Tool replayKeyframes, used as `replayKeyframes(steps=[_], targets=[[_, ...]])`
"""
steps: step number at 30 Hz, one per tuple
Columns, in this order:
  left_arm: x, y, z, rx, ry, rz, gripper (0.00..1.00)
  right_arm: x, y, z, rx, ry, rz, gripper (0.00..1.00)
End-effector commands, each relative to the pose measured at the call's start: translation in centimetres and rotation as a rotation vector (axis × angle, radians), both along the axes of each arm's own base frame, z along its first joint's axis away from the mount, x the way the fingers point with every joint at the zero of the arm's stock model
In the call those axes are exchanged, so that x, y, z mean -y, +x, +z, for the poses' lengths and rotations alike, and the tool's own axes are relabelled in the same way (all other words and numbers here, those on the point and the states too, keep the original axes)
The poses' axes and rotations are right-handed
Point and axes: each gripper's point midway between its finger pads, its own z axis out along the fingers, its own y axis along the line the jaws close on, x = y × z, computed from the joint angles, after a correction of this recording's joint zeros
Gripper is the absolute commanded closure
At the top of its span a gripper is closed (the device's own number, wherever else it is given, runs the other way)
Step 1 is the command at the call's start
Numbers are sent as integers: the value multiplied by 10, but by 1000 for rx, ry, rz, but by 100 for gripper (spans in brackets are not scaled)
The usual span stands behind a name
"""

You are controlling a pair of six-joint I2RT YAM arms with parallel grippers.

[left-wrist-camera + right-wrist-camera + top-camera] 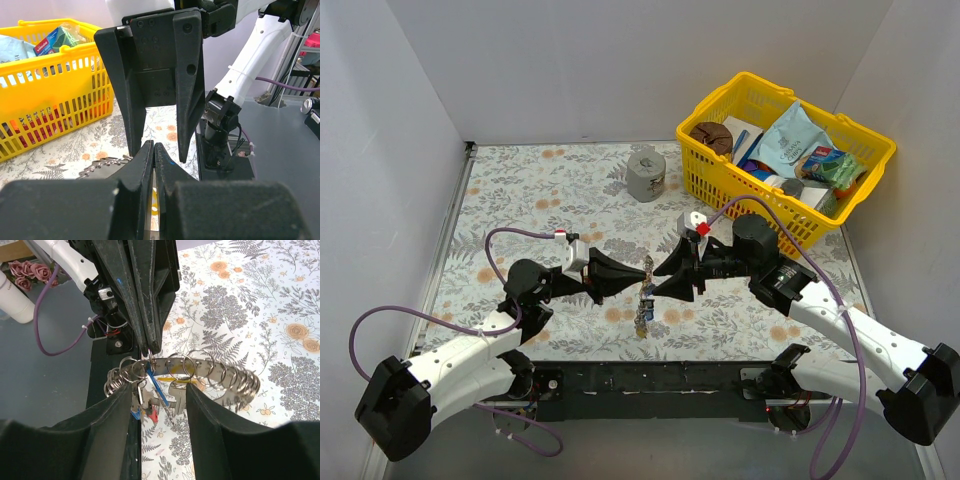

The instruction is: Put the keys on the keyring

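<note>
From above, your left gripper point(645, 271) and right gripper point(655, 282) meet tip to tip over mid-table, both arms reaching inward, with the keys point(642, 316) dangling beneath. The left wrist view shows its fingers clenched on the keyring point(105, 164). The right wrist view shows your jaws released, straddling the ring and holding nothing. I'd close squarely on one key only.

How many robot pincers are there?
2. The left pincer, reaching in from the left, is shut on the keyring. The right pincer, reaching in from the right, is open around that ring. None look hidden.
</note>
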Motion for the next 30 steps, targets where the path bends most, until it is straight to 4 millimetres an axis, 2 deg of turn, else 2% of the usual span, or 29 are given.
replayKeyframes(steps=[1, 16, 22, 25, 26, 27, 30], targets=[[-4, -3, 32, 85, -65, 13, 100, -4, -4, 17, 31, 57, 34, 47], [-3, -2, 32, 80, -66, 13, 100, -8, -6, 38, 42, 131, 55, 62], [-2, -1, 33, 84, -68, 15, 100, -10, -12, 40, 27, 140, 84, 73], [-2, -1, 34, 85, -72, 14, 100, -11, -14, 39, 15, 139, 98, 85], [-2, -1, 35, 86, -74, 15, 100, -11, -14, 39, 17, 141, 101, 94], [-2, -1, 34, 85, -73, 15, 100, -12, -16, 38, 13, 139, 110, 99], [-2, -1, 36, 89, -77, 13, 100, -13, -17, 35, 0, 133, 125, 99]])
